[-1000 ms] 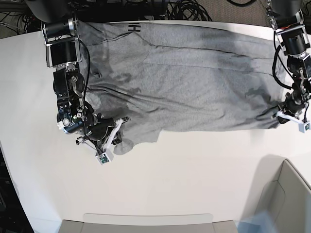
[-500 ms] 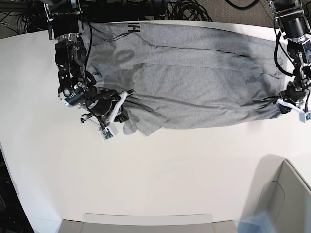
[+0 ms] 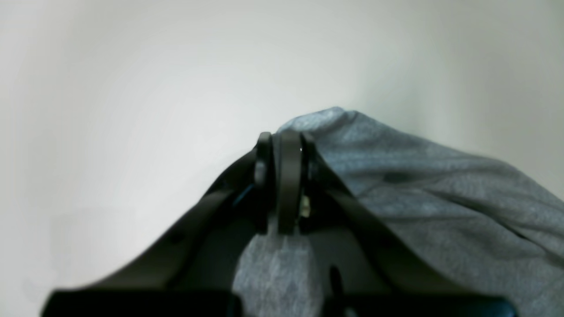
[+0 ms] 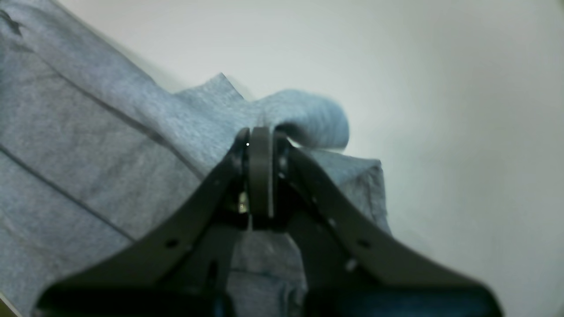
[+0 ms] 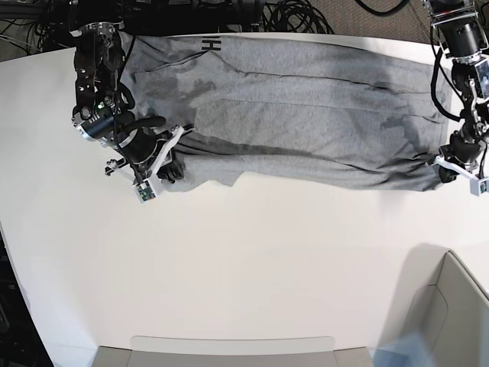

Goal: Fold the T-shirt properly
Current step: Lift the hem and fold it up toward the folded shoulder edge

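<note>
The white counter [image 5: 252, 260] fills most of the base view, its far edge lost under dark cables and its near corners cut off by grey bin-like shapes. The T-shirt [image 5: 306, 107] lies stretched across the far part of the counter, a long grey band with several lengthwise creases and its near edge doubled over. Black lettering shows at its far edge, only two letters readable, the rest out of sight. The upper links of both arms run out of the base view at the top.

The right arm reaches down from the far corner on that view's left, its wrist bent outward over the counter; the right tool [image 5: 164, 157] is clenched on a bunched corner of the cloth, which curls over the closed tips in the right wrist view [image 4: 260, 145]. The left arm hangs almost straight down on the opposite side; the left tool [image 5: 445, 164] pinches the other end of the shirt, tips pressed together with cloth between them [image 3: 284, 149].
</note>
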Motion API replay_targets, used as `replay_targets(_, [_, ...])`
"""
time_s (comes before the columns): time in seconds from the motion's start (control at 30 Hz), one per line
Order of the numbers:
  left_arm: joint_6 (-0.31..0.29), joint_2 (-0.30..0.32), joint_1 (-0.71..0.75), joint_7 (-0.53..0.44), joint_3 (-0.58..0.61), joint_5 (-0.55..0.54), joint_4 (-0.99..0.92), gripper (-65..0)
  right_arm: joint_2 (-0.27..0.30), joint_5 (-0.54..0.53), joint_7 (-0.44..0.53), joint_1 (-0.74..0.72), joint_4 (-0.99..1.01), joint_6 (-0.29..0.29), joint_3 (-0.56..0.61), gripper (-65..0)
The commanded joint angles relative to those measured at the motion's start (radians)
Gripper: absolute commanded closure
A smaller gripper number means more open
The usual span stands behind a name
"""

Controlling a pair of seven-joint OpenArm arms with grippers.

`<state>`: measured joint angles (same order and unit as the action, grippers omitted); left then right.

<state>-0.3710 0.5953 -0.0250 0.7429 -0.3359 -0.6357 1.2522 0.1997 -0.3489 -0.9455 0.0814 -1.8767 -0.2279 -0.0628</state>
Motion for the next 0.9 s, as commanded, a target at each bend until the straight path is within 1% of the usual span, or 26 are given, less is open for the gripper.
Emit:
replay_targets(0.0, [-0.006,0.025,-0.014,0.002,-0.010,-0.008,0.019,0.0,0.005,-0.011,0.020,-0.002,-0.024,0.002,-0.004,0.0])
replay_targets(0.13, [-0.007,0.025,-0.013,0.027,-0.012,-0.008,0.045,0.0,0.005,-0.011,0.020,0.022,-0.057,0.002,-0.004,0.0])
replay_targets(0.37, [-0.007,0.025,0.021,0.030,-0.012,-0.008,0.085,0.0,0.005,-0.011,0.020,0.068,-0.097,0.002,-0.009,0.0])
replay_targets(0.67, [-0.007,0.025,0.060,0.030,-0.012,-0.009,0.096,0.0,0.010,-0.012,0.018,0.133,-0.166,0.000,-0.090,0.0])
replay_targets(0.87, [-0.007,0.025,0.079,0.030,-0.012,-0.009,0.103,0.0,0.010,-0.012,0.018,0.174,-0.176,-0.005,-0.105,0.0])
